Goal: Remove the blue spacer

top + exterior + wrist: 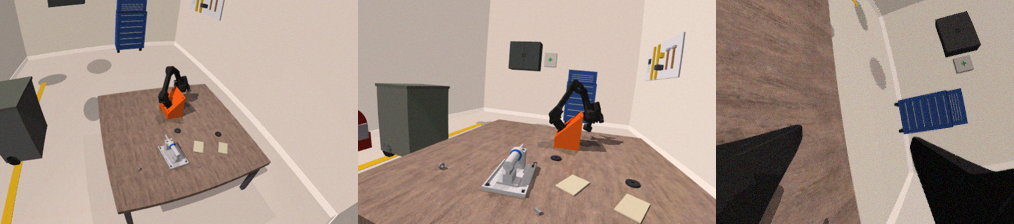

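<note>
A light grey fixture plate (172, 166) (503, 192) lies on the table. On it stands the big grey housing (175, 152) (510, 163), a tilted-looking cylinder on a block. The blue spacer (172, 145) (518, 151) sits as a ring around the shaft line at the housing's end facing the arm. Pale parts beside it are too small to tell apart. The grey shaft end (166, 136) (522, 145) sticks out past the upright support (524, 158). My gripper (857, 137) is open and empty, far from the fixture, beyond the orange arm stand.
The orange stand (176, 109) (568, 137) is behind the fixture. Two black discs (177, 131) (218, 133) and two cream squares (198, 146) (223, 148) lie to its right. Small grey parts (139, 168) (198, 166) lie either side.
</note>
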`<state>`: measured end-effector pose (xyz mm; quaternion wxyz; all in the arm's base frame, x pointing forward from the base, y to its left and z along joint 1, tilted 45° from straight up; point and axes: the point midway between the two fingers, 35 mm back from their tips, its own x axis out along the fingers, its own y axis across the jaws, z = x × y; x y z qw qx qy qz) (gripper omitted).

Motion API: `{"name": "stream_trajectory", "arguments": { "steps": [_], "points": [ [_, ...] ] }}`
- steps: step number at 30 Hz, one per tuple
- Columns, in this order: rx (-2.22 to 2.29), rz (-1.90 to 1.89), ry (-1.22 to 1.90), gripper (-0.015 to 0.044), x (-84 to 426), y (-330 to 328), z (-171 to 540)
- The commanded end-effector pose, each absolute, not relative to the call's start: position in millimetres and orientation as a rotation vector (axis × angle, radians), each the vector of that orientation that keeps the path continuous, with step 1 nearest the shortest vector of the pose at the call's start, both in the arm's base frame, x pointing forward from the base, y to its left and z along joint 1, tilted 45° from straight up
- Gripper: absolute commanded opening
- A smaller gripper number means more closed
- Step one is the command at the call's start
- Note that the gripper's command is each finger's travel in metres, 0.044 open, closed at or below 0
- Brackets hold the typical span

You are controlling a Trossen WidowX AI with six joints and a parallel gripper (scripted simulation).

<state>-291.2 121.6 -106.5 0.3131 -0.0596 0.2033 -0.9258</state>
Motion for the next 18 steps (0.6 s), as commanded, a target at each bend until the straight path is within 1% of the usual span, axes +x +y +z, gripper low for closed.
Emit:
{"name": "stream_trajectory", "arguments": {
  "steps": [1, 2, 5, 9, 13, 18],
  "points": [
    [-0.150, -2.452, 0.529, 0.0426, -291.1, 124.3, -105.8],
    [-0.127, -2.485, 0.509, 0.0440, -290.4, 132.3, -103.8],
    [-0.008, -2.668, 0.377, 0.0440, -281.9, 177.6, -91.7],
    [0.128, -2.923, 0.145, 0.0440, -256.9, 238.9, -74.1],
    [0.215, -3.165, -0.141, 0.0440, -217.7, 293.8, -56.0],
    [0.230, -3.435, -0.579, 0.0440, -151.9, 348.6, -33.3]
  ]
}}
